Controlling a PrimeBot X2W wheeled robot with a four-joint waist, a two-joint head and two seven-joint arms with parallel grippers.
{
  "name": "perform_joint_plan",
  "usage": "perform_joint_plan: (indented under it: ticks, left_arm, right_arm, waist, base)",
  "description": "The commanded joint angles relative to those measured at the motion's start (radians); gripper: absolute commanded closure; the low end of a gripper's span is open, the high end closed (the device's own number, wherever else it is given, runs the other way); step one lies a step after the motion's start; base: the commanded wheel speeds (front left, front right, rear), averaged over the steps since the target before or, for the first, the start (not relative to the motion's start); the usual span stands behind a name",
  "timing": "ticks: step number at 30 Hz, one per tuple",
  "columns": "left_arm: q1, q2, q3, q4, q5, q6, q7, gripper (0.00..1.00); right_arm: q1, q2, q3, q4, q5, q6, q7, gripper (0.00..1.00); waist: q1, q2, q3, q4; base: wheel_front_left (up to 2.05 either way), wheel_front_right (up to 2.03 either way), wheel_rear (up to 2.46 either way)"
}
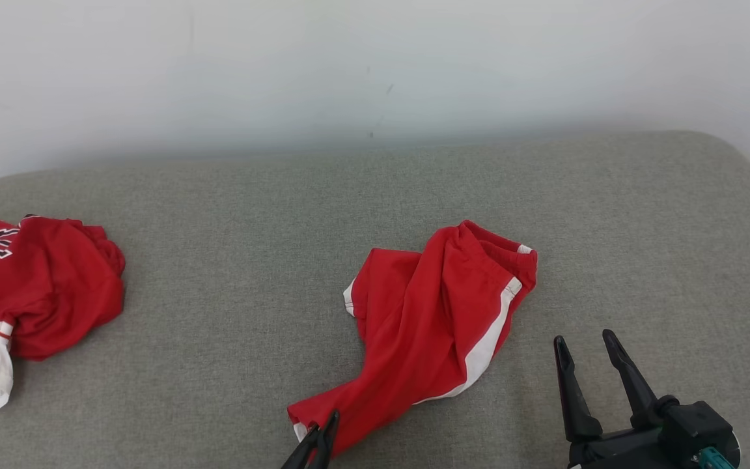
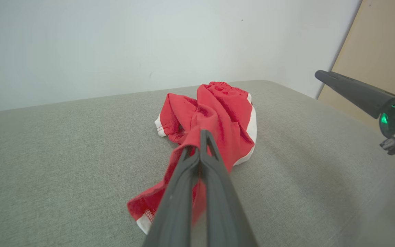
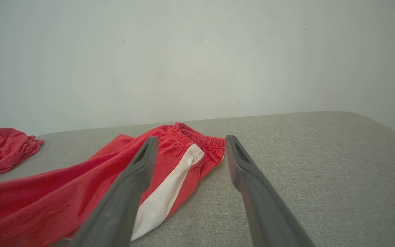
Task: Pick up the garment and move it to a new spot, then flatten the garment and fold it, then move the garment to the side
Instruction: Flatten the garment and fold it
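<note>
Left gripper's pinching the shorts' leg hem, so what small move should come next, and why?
Probably bring the open right gripper forward to the waistband and pinch it: the shorts lie crumpled, and the left gripper holds only one end.

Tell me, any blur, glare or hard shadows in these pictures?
Head view: soft even light, no glare, shorts sharp. Left wrist view: left tool blurred near the lens. Right wrist view: right tool soft near the bottom edge.

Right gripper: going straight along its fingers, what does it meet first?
The open right gripper points at the waistband of the red shorts with white side stripe on the grey fabric surface; likely that first; height unclear, it may skim over.
</note>
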Motion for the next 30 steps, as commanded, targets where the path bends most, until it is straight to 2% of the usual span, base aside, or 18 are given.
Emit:
perform_joint_plan:
  ticks: [1,10,19,25,28,30]
  left_arm:
    - [0.011,0.008,0.002,-0.013,-0.009,0.003,0.005,1.00]
    - [-0.068,0.050,0.037,0.009,0.001,0.007,0.007,1.00]
    - [-0.281,0.102,0.082,0.208,-0.012,-0.008,-0.023,1.00]
    - [-0.429,0.128,0.108,0.413,-0.029,-0.018,-0.059,1.00]
    - [-0.468,0.136,0.115,0.475,-0.010,-0.006,-0.066,1.00]
    - [-0.494,0.122,0.116,0.527,-0.008,0.005,-0.069,0.99]
  right_arm:
    - [0.006,0.002,-0.003,-0.002,0.005,-0.002,-0.001,0.00]
    - [-0.022,-0.005,0.015,0.015,0.007,-0.002,-0.001,0.00]
    - [-0.062,-0.013,0.009,0.041,0.007,-0.002,-0.001,0.00]
    - [-0.086,-0.014,-0.001,0.059,0.007,-0.002,-0.001,0.00]
    - [-0.089,-0.011,-0.003,0.062,0.003,-0.002,-0.001,0.00]
    - [-0.092,-0.010,-0.006,0.065,0.002,-0.002,-0.001,0.00]
  waist:
    - [0.0000,0.0000,0.003,0.005]
    - [0.0000,0.0000,0.012,-0.011]
    - [0.0000,0.0000,0.073,-0.088]
    - [0.0000,0.0000,0.114,-0.126]
    - [0.0000,0.0000,0.118,-0.129]
    - [0.0000,0.0000,0.118,-0.128]
  base:
    - [0.00,0.00,0.00]
    - [0.00,0.00,0.00]
    - [0.00,0.00,0.00]
    - [0.00,0.00,0.00]
    - [0.00,0.00,0.00]
    - [0.00,0.00,0.00]
